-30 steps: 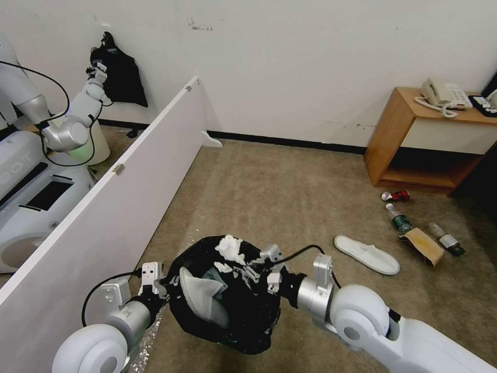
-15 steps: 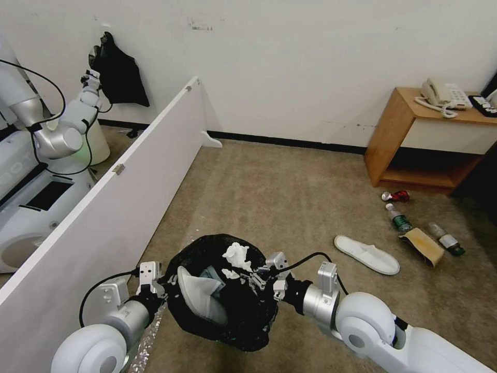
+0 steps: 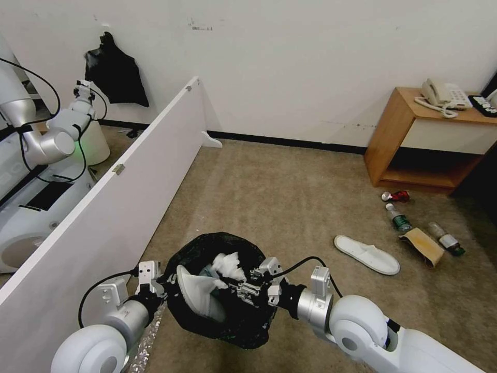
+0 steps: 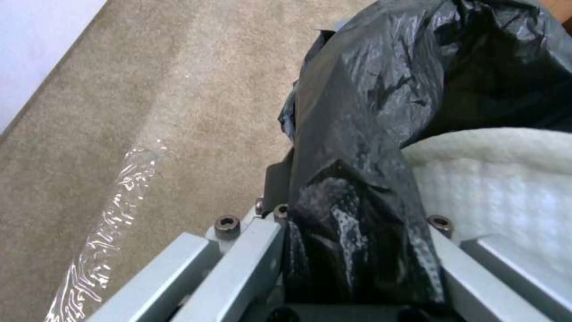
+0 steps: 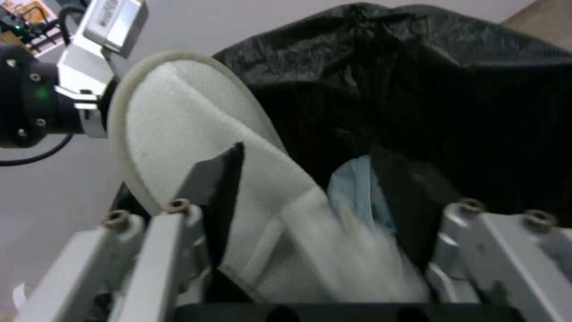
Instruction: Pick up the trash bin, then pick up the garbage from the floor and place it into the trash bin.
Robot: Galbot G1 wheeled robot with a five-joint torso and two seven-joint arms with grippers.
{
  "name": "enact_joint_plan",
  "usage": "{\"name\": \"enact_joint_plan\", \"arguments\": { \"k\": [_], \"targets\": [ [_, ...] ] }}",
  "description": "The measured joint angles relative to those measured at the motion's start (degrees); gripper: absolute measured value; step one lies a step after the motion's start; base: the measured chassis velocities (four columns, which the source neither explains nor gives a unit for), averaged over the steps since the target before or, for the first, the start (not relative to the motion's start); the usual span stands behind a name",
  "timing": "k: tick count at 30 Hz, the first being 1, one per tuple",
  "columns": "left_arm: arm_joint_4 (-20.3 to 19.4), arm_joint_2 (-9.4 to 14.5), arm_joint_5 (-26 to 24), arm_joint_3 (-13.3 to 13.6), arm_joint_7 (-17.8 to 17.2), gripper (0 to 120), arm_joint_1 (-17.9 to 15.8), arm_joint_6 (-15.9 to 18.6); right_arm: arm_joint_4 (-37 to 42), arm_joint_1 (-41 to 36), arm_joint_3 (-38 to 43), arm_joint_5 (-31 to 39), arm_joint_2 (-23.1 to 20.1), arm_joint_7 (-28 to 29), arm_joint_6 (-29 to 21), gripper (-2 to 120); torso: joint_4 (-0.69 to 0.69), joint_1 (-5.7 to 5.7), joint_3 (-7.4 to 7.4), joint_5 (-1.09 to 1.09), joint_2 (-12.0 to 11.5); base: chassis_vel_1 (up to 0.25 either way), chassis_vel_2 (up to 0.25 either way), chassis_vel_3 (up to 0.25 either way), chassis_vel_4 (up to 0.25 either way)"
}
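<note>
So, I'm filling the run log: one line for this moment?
left pincer: shut on trash bin rim | right pincer: open over bin | tissue wad: in bin

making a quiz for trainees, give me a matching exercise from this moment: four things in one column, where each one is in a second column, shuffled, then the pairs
Things
1. white slipper
2. beige telephone
3. tissue wad
4. left gripper

Places
A. on the wooden side table
B. inside the trash bin
C. clamped on the bin's bag-lined rim
D. flat on the carpet, near the brown paper bag

Pairs: 1-D, 2-A, 3-B, 4-C
</note>
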Motion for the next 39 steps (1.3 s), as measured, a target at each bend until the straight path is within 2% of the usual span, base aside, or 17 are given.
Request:
{"name": "enact_joint_plan", "arguments": {
  "k": [8, 27, 33, 39],
  "targets": [
    [-0.5, -0.3, 0.3, -0.2, 0.4, 4, 0.3, -0.1, -0.1, -1.0, 0.5, -0.4, -0.4, 0.0, 0.2, 70, 0.0, 0.0, 0.0, 0.0, 0.0, 0.0, 0.0, 0.0, 0.0],
    [-0.3, 0.2, 0.6, -0.7, 0.9, 4, 0.8, -0.6, 0.3, -1.5, 1.9, -1.2, -0.5, 0.3, 0.5, 70, -0.01, 0.0, 0.0, 0.0, 0.0, 0.0, 0.0, 0.0, 0.0],
    [-0.3, 0.1, 1.5, -0.8, 0.5, 4, 2.2, -0.8, 2.4, 0.4, 5.1, -1.3, -1.7, -0.5, 1.0, 70, 0.0, 0.0, 0.0, 0.0, 0.0, 0.0, 0.0, 0.0, 0.0],
    [-0.7, -0.7, 3.2, -1.4, 0.8, 4, 4.4, -1.9, 5.2, -2.0, 13.0, -1.3, -4.8, -3.7, 3.8, 76, 0.0, 0.0, 0.0, 0.0, 0.0, 0.0, 0.0, 0.0, 0.0]
  ]
}}
